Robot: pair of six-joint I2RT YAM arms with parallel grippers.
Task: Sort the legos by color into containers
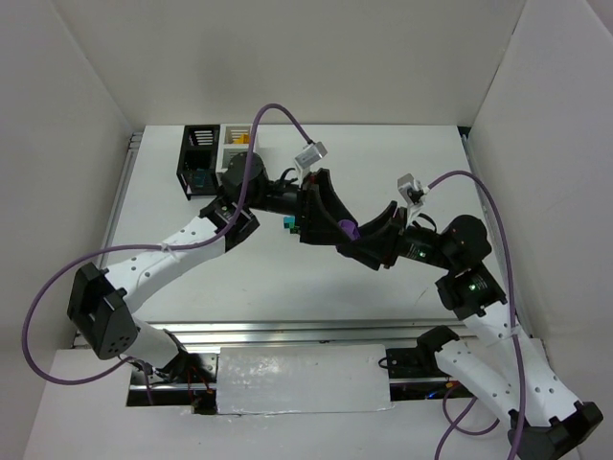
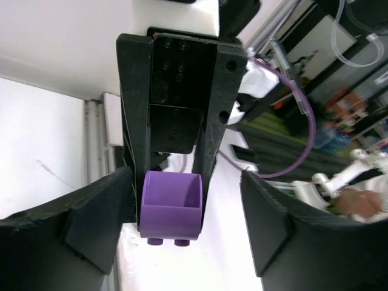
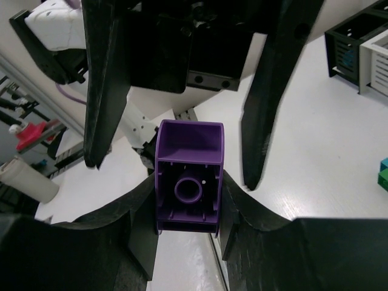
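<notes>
Well, I see my right gripper (image 3: 188, 191) clamped on the purple lego (image 3: 188, 148) over mid-table. My left gripper (image 2: 185, 182) has its jaws spread on either side of that brick. Teal and green legos (image 1: 287, 226) lie just left, and the containers (image 1: 196, 163) sit at the far left.

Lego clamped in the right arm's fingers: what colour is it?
The lego is purple; it shows best in the right wrist view.
</notes>
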